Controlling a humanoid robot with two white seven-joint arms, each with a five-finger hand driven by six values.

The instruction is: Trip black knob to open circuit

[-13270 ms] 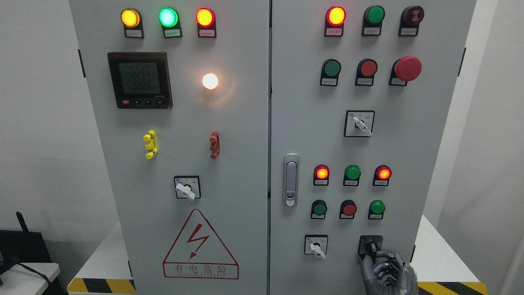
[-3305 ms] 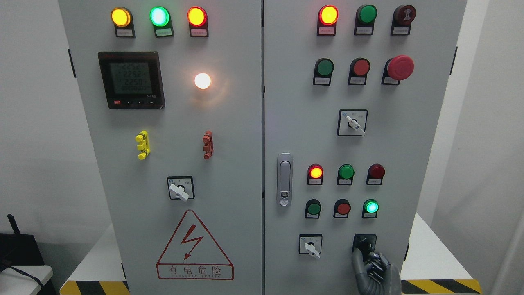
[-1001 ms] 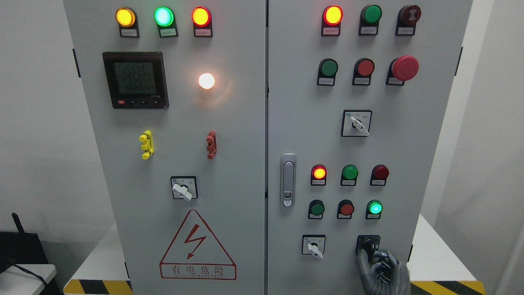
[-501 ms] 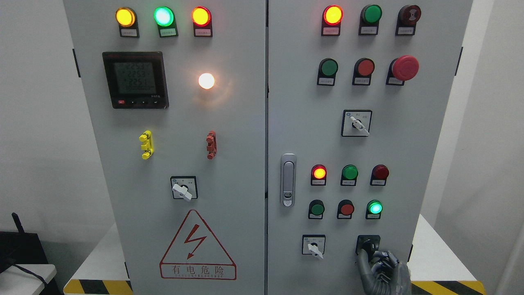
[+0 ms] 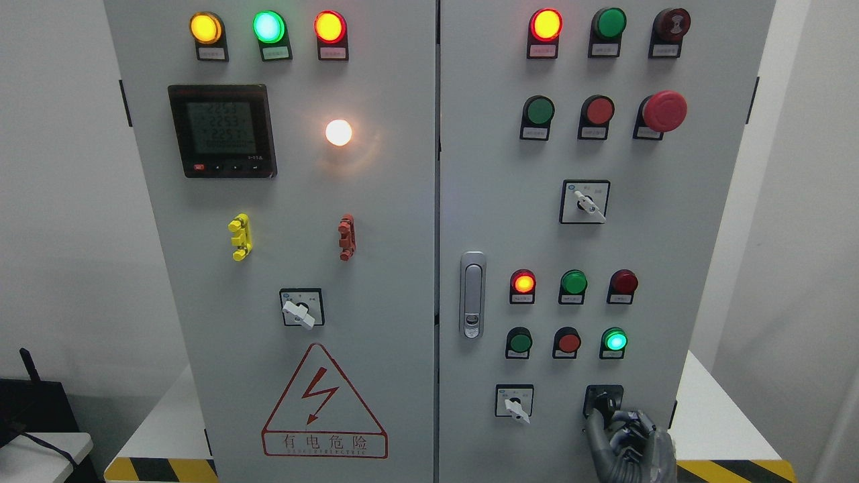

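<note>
One hand at the black knob (image 5: 603, 402), bottom right of the right cabinet door (image 5: 496, 201).

Head view: the right hand (image 5: 627, 443) is raised from the bottom edge; its fingers (image 5: 594, 429) are curled against the knob's lower side, thumb on its left, apparently gripped, though the contact is partly hidden. The knob is set in a black square plate, just right of a white selector switch (image 5: 515, 404). Above it, a green button (image 5: 614, 340) is lit; the red lamp (image 5: 623, 282) over that is dark, and the red lamp (image 5: 523, 283) at that row's left is lit.
</note>
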